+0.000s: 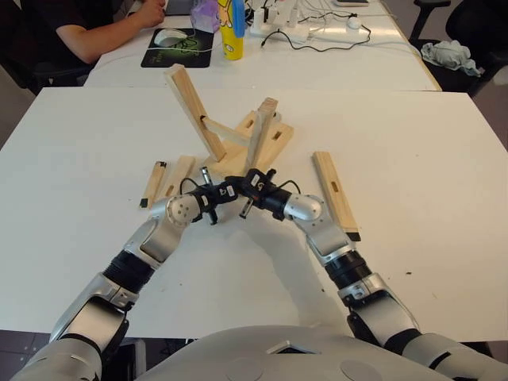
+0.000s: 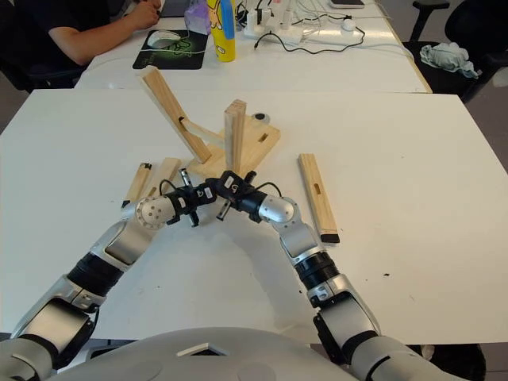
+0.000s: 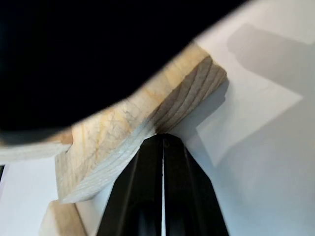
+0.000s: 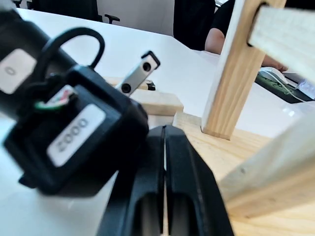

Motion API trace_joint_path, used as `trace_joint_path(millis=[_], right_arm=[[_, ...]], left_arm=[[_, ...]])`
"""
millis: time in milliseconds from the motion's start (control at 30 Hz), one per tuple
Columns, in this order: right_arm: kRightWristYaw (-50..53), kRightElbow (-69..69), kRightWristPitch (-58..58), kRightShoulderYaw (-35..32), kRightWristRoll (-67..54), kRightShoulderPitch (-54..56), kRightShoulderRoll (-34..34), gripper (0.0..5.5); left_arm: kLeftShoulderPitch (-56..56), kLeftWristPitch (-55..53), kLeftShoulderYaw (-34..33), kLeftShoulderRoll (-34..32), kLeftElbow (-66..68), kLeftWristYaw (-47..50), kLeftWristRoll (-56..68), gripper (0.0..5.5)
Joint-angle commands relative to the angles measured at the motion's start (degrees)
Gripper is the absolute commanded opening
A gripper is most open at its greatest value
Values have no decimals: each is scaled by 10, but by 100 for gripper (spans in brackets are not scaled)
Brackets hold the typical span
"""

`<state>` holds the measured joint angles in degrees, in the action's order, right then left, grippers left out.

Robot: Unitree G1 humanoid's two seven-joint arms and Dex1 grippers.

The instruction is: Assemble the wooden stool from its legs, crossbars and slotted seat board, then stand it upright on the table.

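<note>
Left wrist view: left hand (image 3: 163, 138) closed against seat board (image 3: 123, 132); right hand (image 4: 165, 129) likewise closed.

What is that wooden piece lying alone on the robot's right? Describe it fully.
A loose stool leg: a long bar of pale bare wood, with a small rectangular slot near its middle and a dark cap on the end nearest the robot. It lies flat on the white table, apart from the other pieces; nothing grips it.

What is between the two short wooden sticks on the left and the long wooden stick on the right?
The robot's black left gripper and right gripper, meeting at the near edge of the light wooden seat board, as both eye views show.
</note>
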<state>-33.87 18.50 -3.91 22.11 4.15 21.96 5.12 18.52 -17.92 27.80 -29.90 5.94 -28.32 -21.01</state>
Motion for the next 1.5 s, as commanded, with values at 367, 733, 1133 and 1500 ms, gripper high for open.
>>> trace_joint_path(millis=[367,733,1133,1500], right_arm=[[21,109,-39,-96,-8,41,90,0],[55,218,-93,-85,9,150,-9,0],[-1,161,-115,-22,15,117,-32,0],[15,165,-106,-1,32,138,-71,0]], left_arm=[[-22,-14,-13,21,13,-34,0,4],[-8,3,-12,22,32,-50,-7,4],[-6,15,-33,9,52,-54,-8,4],[-5,15,-35,13,55,-50,-16,4]])
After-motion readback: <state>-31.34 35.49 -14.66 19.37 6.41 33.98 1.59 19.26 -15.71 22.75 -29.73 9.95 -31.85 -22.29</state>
